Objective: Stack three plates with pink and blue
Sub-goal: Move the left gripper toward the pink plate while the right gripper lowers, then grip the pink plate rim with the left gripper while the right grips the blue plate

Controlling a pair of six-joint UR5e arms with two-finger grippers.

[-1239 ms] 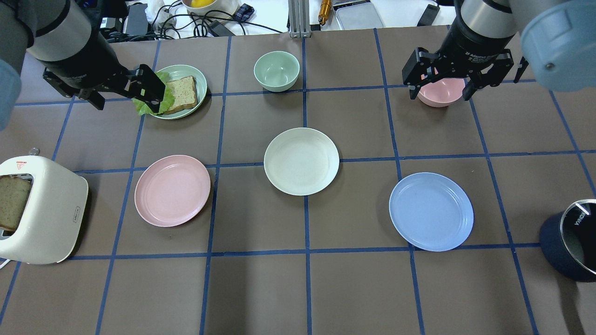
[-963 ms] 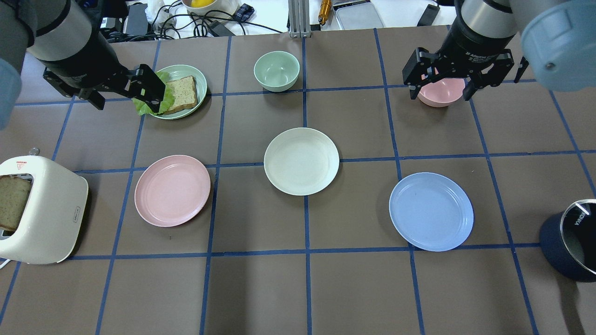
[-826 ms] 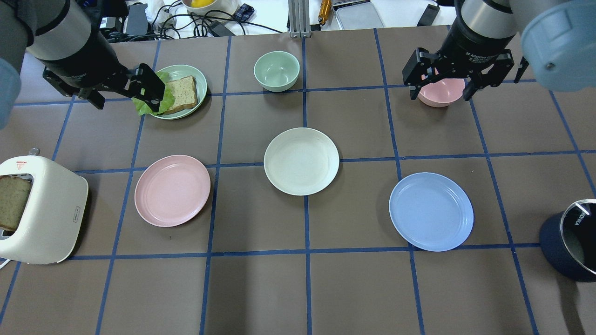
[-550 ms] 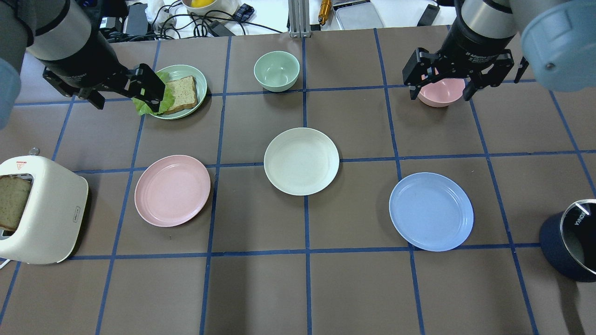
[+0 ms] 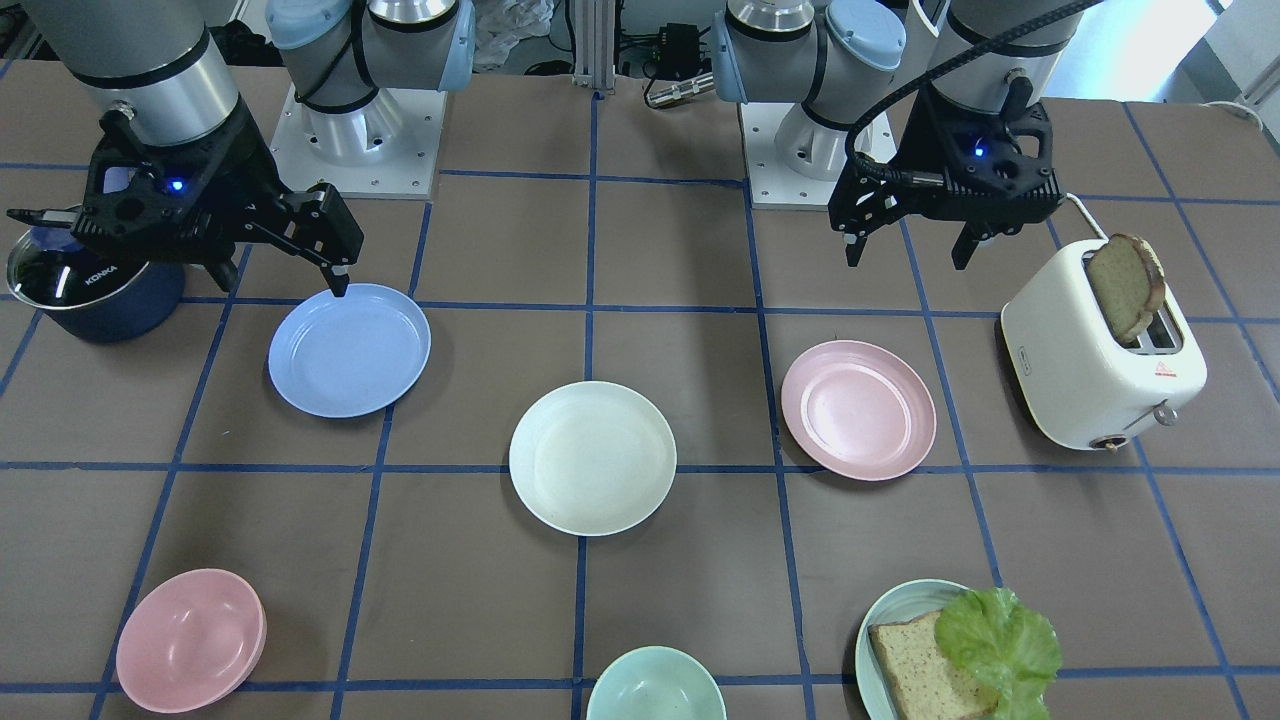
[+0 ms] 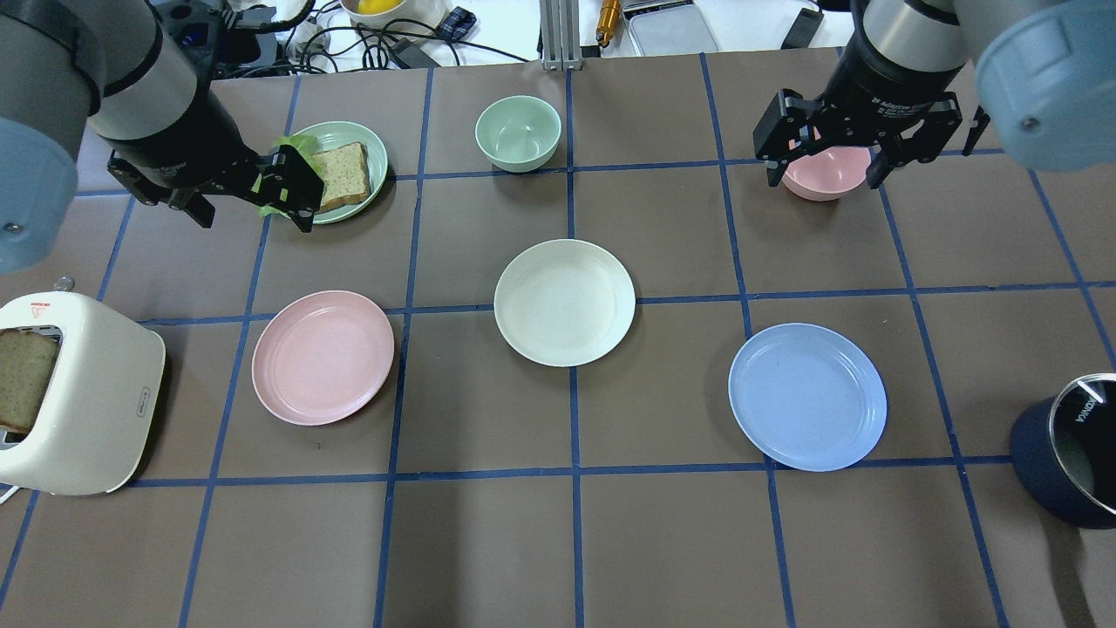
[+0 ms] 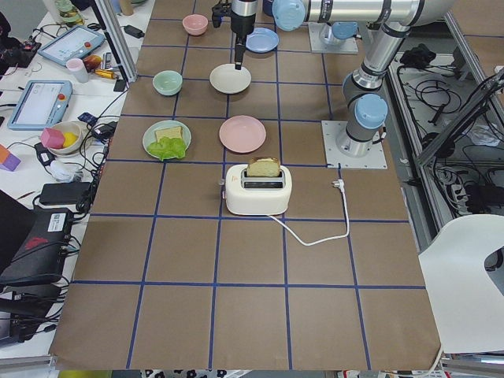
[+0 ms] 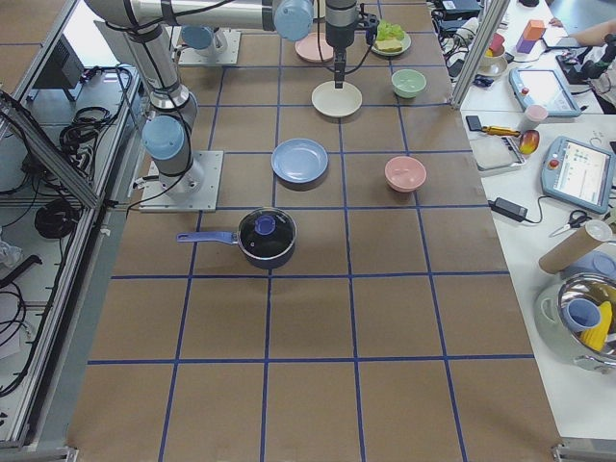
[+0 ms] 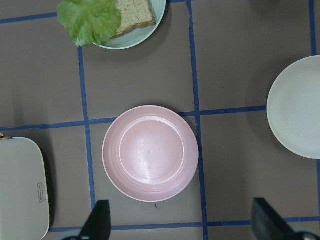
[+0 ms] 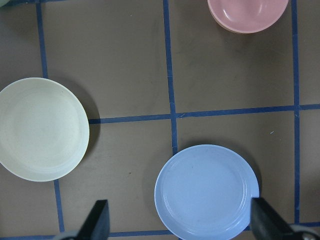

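Three plates lie apart on the brown table. The cream-white plate [image 6: 565, 302] is in the middle, the pale pink plate [image 6: 323, 358] to its left and the light blue plate [image 6: 807, 396] to its right. My left gripper [image 6: 253, 205] is open and empty, held high behind the pink plate, which is in the middle of the left wrist view [image 9: 150, 152]. My right gripper [image 6: 823, 179] is open and empty, held high over the far right of the table. The right wrist view shows the blue plate [image 10: 206, 189] below it.
A white toaster [image 6: 74, 392] with a bread slice stands at the left edge. A pale teal plate with bread and lettuce [image 6: 370, 139], a mint bowl [image 6: 518, 131] and a pink bowl [image 6: 828, 187] sit along the far side. A dark pot [image 6: 1068, 449] stands at the right edge.
My left gripper has moved down a little, now covering more of the lettuce. The right arm and the plates have not moved.
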